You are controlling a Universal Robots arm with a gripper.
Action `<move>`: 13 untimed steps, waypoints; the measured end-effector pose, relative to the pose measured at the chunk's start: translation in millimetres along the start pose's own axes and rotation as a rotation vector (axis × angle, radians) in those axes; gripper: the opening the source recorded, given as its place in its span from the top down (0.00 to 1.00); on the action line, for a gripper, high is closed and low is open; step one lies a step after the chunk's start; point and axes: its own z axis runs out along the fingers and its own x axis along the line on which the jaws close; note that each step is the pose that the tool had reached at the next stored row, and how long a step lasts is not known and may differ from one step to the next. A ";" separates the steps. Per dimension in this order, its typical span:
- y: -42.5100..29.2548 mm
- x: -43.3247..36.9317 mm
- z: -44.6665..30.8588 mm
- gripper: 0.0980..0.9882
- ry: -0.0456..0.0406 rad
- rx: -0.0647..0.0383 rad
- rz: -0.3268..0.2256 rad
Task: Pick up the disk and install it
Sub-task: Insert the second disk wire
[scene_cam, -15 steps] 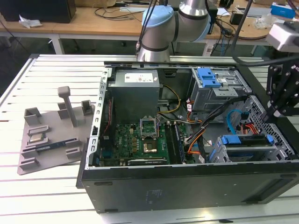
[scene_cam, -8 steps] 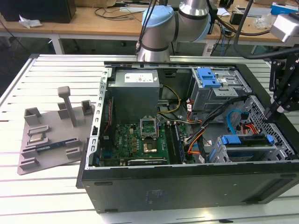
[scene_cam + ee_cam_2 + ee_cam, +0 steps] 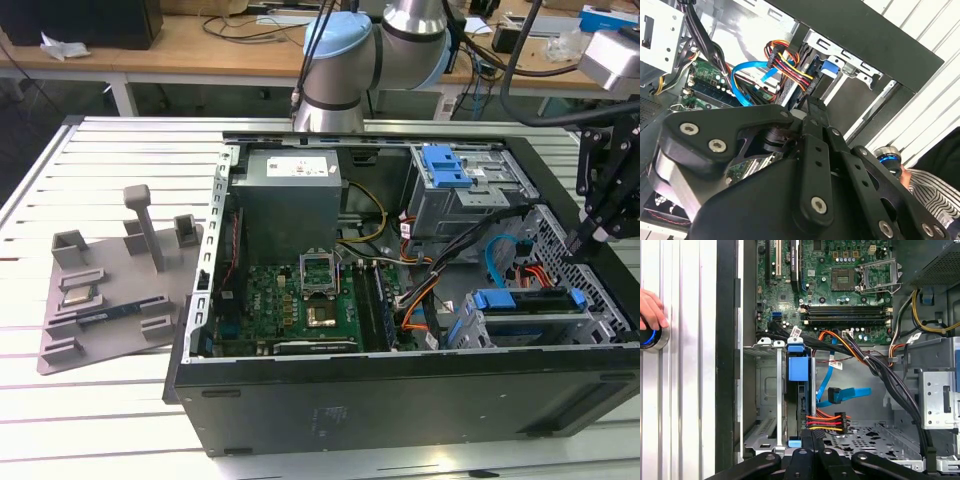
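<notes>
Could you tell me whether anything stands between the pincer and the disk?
Yes: in the first wrist view the red-yellow-black cable plug sits beside the disk in the cage, right ahead of the pincer.

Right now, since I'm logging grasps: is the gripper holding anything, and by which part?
It is holding nothing. The gripper hangs over the case's drive bay, while the disk sits on edge in the bay, in its blue carrier.
</notes>
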 end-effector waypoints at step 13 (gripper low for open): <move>24.8 -19.5 10.0 0.77 -0.0002 0.000 -0.001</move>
